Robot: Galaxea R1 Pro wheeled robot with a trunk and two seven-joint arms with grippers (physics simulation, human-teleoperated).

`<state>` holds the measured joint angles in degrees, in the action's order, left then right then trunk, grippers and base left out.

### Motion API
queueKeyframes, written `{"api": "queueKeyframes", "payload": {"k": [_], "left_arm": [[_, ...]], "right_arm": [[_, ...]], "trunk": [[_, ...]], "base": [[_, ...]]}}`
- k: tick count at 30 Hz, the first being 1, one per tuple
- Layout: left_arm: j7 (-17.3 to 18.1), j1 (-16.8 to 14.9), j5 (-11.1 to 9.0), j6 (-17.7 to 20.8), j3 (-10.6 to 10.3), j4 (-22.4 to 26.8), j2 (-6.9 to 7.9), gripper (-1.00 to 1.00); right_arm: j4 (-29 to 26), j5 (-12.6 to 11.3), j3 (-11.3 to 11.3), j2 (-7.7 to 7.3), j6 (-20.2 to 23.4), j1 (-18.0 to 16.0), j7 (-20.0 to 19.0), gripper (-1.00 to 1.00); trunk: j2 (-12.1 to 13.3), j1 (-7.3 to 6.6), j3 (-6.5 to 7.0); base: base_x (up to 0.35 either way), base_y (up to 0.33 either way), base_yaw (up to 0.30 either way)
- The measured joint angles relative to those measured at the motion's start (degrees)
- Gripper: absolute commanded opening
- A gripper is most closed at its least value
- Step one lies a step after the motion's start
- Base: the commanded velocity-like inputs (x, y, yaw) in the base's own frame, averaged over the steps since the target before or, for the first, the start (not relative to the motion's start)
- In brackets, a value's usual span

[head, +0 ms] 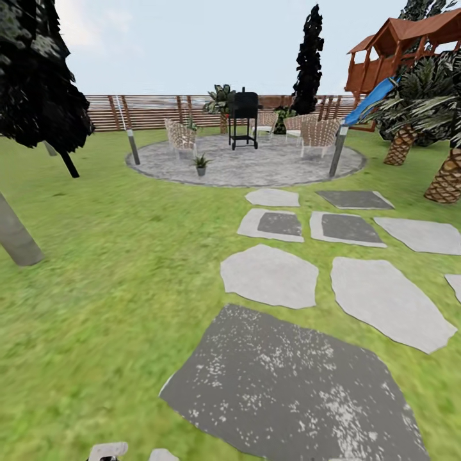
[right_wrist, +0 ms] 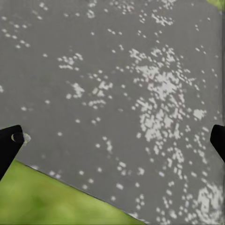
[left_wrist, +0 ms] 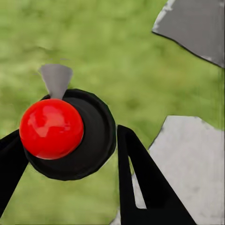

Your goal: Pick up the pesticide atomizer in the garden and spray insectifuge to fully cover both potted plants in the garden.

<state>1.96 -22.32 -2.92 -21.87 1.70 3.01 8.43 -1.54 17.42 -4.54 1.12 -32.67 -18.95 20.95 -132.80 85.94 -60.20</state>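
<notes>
Left end effector [left_wrist: 70,154] seems closed around the dark, red-topped pesticide atomizer [left_wrist: 51,129], above green lawn [left_wrist: 103,51]. Right end effector [right_wrist: 115,140] spread wide, empty, over speckled grey paving stone [right_wrist: 117,84].

A black grill [head: 244,118] stands at the back of the round paved area, with woven chairs on either side of it: one chair [head: 181,136] to its left and several to its right. Two slim post lamps lean at the paving's edge, one on the left [head: 132,146] and one on the right [head: 337,151]. A wooden playhouse [head: 403,48] with a blue slide [head: 370,100] rises at the far right, palm trunks [head: 446,177] near it. A tall dark cypress [head: 308,61] stands behind the chairs. A dark-leaved tree [head: 35,77] hangs over the left side, and a grey post [head: 16,235] slants out of the grass below it.
</notes>
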Motion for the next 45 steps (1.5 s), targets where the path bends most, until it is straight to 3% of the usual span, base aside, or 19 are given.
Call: {"api": "queueKeyframes", "payload": {"k": [45], "left_arm": [[0.0, 0.0, 0.0, 0.0, 0.0, 0.3, 0.18, -1.00]], "right_arm": [[0.0, 0.0, 0.0, 0.00, 0.0, 0.1, 0.0, 1.00]], "trunk": [[0.0, 0.00, 0.00]], "base": [[0.289, -0.204, 0.000]]}}
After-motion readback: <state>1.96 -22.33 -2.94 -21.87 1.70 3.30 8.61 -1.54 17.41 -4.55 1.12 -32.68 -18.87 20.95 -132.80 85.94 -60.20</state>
